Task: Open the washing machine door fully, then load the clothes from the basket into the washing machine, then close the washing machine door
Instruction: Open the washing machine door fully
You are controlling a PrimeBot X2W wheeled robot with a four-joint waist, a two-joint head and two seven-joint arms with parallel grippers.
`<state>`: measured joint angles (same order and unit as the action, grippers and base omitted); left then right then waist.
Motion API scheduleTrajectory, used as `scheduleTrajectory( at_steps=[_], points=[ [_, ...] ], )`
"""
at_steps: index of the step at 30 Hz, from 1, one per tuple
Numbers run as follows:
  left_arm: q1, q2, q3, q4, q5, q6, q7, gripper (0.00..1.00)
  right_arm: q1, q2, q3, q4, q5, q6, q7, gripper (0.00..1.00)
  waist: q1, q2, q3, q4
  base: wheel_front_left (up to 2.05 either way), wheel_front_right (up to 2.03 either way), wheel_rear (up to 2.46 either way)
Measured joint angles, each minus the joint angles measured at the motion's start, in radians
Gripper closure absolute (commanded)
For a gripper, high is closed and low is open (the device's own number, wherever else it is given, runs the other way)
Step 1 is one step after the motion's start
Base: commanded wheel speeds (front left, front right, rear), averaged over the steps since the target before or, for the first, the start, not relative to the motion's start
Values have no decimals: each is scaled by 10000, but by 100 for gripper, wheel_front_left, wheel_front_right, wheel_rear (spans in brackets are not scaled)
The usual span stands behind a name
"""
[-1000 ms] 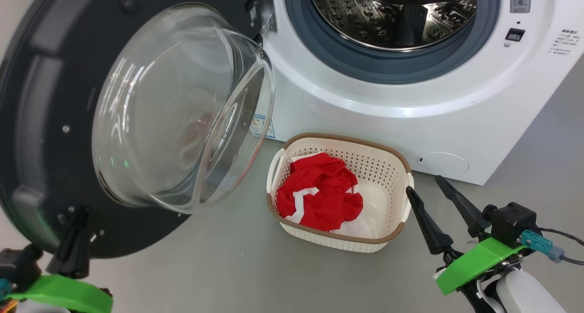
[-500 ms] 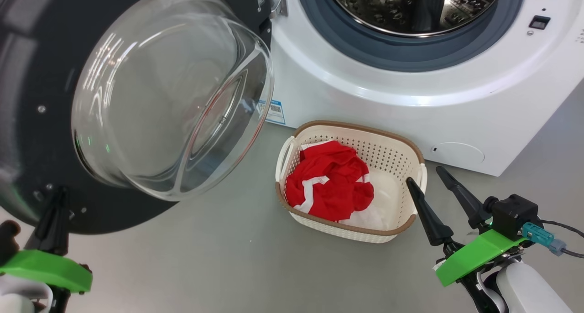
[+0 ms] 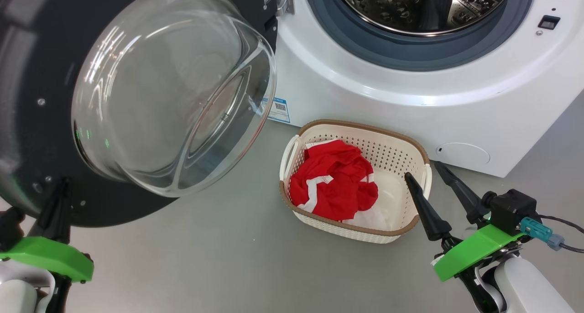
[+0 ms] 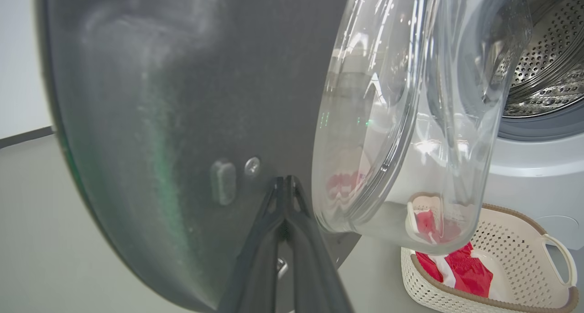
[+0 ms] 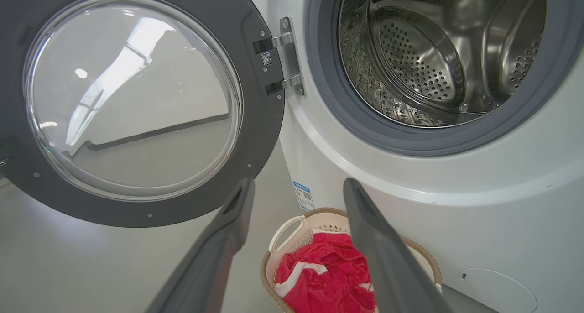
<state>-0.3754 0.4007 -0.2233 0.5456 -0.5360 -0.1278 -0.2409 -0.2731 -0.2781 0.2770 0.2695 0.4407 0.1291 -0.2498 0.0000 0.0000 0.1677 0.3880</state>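
Grey floor [image 3: 205, 258] spans the lower frame. Door [image 3: 41, 98] stands open at upper left and washer [image 3: 410, 98] at upper right (drum [image 3: 424, 7] exposed). Basket [image 3: 351, 230] at centre holds clothes [image 3: 335, 185]. Left gripper [image 3: 59, 199], fingers together, is at the door's lower rim. Right gripper [image 3: 422, 170], fingers apart and empty, is at the basket's right edge.

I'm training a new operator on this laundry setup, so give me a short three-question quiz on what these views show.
1. True or false: the washing machine door stands open.
2. The red clothes lie: A in the drum, B in the basket, C on the floor.
3. Which is open, the left gripper or the right gripper?
Key: 1 true; 2 B; 3 the right gripper (the left is shut).
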Motion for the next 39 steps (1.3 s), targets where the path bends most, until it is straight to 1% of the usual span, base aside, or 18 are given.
scheduleTrajectory(
  at_steps=[9,15,23,29,33,34,36,37,39],
  points=[
    [-7,10,-265,113,-44,-4,-84,100,21,0,15,19,15,0,2,0,0,0,-273,-5,0,0,0],
    [114,35,-274,8,-58,-4,-84,100,46,6,63,21,15,0,0,0,0,0,-390,-49,0,0,0],
    [781,12,-23,-688,-113,2,-86,100,86,4,77,23,61,0,0,0,0,0,-452,-243,0,0,0],
    [1092,-199,0,-1248,-113,23,-86,100,91,4,71,23,63,0,0,0,0,0,-419,-383,0,0,0],
    [1273,-247,61,-1649,-113,121,-86,100,91,8,54,23,63,0,0,0,0,0,-417,-477,0,0,0],
    [1316,-255,75,-1726,-113,144,-88,91,91,10,40,23,63,0,0,0,0,1,-424,-501,0,0,0],
    [1428,-263,104,-1885,-113,224,-86,40,91,8,17,23,65,0,2,0,0,0,-438,-544,0,0,0],
    [1479,-270,109,-1946,-113,245,-86,2,92,10,15,23,79,0,0,0,0,0,-449,-564,0,0,0],
    [1506,-280,113,-2011,-113,282,-88,0,94,10,15,23,94,0,2,0,0,1,-461,-582,0,0,0]
  ],
)
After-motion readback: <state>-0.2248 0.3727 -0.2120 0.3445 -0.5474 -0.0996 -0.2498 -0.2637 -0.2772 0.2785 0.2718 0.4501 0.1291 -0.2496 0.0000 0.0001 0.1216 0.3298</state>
